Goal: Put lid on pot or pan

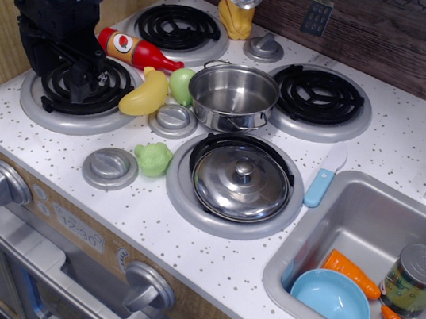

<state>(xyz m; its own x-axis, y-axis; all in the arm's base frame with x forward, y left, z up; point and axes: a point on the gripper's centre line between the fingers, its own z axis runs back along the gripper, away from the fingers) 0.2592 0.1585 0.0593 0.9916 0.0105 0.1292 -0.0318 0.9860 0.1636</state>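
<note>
Over left burner, fingers empty (opening unclear)

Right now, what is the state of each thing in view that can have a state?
pot: upright, uncovered, empty
lid: knob up, lying on the front burner, not on the pot
gripper: low over the left burner, open or shut cannot be told
blue bowl: upright in the sink, empty
tin can: upright in the sink

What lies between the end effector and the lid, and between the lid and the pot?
The banana, green fruit and a grey knob disc lie between the end effector and the lid. Nothing visible separates the lid from the pot directly behind it.
</note>
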